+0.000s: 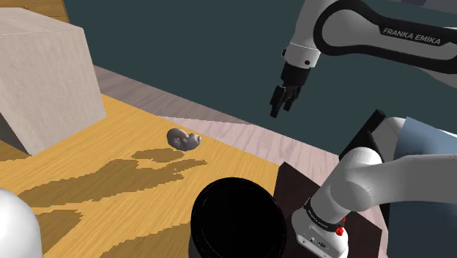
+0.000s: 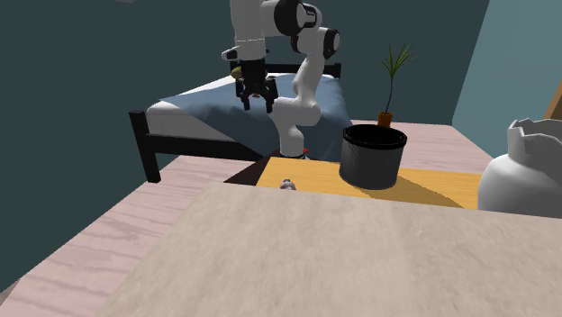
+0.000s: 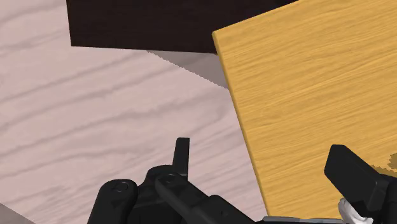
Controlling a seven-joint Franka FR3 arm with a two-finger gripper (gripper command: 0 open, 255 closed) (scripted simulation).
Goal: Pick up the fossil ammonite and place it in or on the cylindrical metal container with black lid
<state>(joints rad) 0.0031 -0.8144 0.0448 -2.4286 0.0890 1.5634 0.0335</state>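
Partly hidden — the ammonite (image 2: 287,185) peeks over the pale block (image 2: 315,261).

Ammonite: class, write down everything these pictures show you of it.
The ammonite is a small grey lump with a knobbly, curled outline and a dull, stone-like look. It lies on the yellow wooden table, close to the table's edge. Only the table touches it. The open gripper hangs in the air well apart from it.
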